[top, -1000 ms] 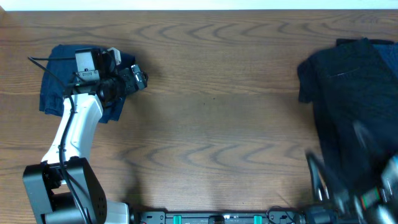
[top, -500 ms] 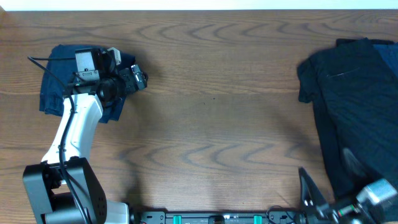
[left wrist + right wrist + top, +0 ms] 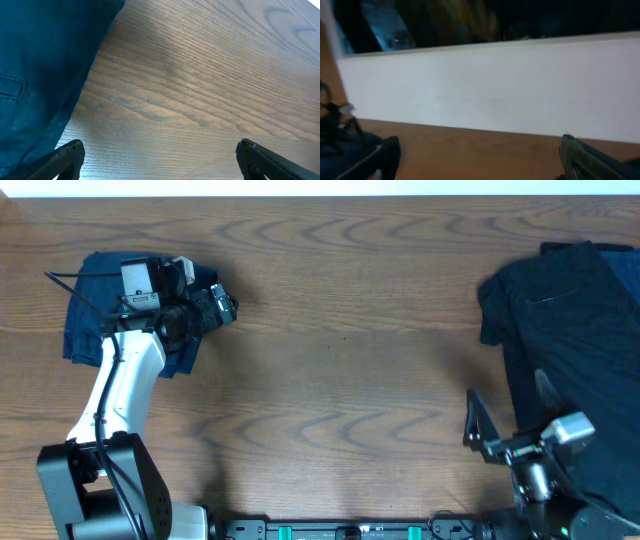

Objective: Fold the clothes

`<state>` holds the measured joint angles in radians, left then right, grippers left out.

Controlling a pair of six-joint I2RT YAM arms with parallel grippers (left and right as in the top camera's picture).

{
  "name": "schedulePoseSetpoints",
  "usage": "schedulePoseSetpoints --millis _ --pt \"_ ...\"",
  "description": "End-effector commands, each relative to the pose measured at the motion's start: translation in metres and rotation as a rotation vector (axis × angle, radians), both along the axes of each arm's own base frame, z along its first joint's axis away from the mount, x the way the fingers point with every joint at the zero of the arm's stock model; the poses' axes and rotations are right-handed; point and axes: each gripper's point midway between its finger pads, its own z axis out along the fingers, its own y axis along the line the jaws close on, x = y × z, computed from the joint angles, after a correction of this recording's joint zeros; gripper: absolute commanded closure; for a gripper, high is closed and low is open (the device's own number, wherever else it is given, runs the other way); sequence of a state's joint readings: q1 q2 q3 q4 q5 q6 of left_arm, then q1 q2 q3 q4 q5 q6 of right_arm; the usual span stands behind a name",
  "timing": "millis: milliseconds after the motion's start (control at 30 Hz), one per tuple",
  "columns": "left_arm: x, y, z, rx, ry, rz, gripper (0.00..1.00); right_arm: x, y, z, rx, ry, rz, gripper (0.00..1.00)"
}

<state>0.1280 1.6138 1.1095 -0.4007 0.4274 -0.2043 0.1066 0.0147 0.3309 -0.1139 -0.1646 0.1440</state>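
L claw [image 3: 160, 162] & R claw [image 3: 506, 392] are seen spread wide, empty. Black garment [image 3: 570, 330] edge should be pinched low nr desk [image 3: 340, 380], not bunched.

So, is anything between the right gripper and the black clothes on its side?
Nothing visible. In the overhead view the right gripper, jaws wide open, sits at the near left edge of the black clothes, with only bare table beside it. The navy garment lies far off at the left.
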Motion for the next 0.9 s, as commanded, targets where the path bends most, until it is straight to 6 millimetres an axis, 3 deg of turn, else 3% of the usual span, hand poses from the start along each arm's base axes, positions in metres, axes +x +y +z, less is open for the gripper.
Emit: schedulePoseSetpoints --millis 0,433,867 --pt "0.004 0.0 0.015 0.012 -0.043 -0.017 0.02 0.01 -0.014 -0.014 0.005 0.0 -0.087 0.01" --pt "0.004 0.0 0.015 0.012 -0.044 -0.017 0.02 0.035 -0.018 -0.074 0.01 0.015 -0.125 0.01" --pt "0.004 0.0 0.015 0.012 -0.043 -0.017 0.02 0.04 -0.018 -0.123 -0.082 0.18 -0.133 0.01"
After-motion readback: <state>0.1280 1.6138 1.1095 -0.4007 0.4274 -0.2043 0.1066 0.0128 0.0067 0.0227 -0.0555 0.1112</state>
